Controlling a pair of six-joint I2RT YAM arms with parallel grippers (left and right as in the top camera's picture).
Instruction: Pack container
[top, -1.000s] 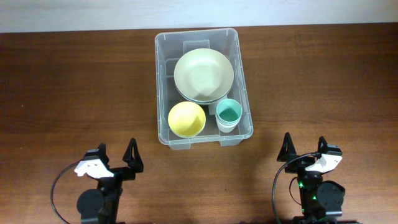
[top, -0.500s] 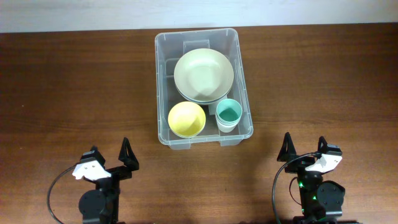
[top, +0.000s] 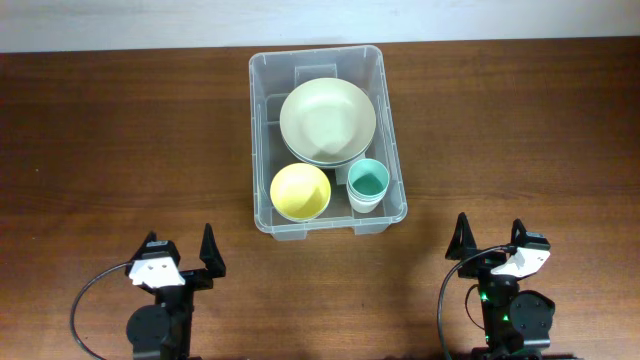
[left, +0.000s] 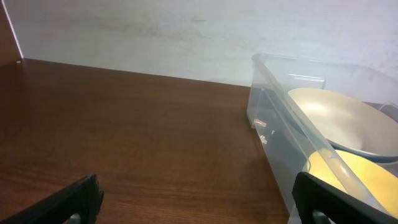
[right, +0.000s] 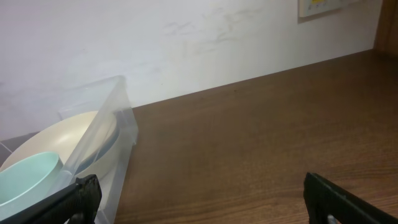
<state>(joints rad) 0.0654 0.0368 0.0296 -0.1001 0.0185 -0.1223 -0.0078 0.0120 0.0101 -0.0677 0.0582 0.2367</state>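
Note:
The clear plastic container stands at the table's middle back. Inside it lie a large pale green bowl on stacked plates, a yellow bowl and a teal cup. The container also shows in the left wrist view with the pale bowl and the yellow bowl, and in the right wrist view with the teal cup. My left gripper is open and empty near the front left. My right gripper is open and empty near the front right.
A white wall runs behind the table's far edge. Bare brown wood lies left and right of the container.
My left gripper has turned on the spot, its fingers swinging from right-facing to straighter. The right arm and the container's contents have not moved.

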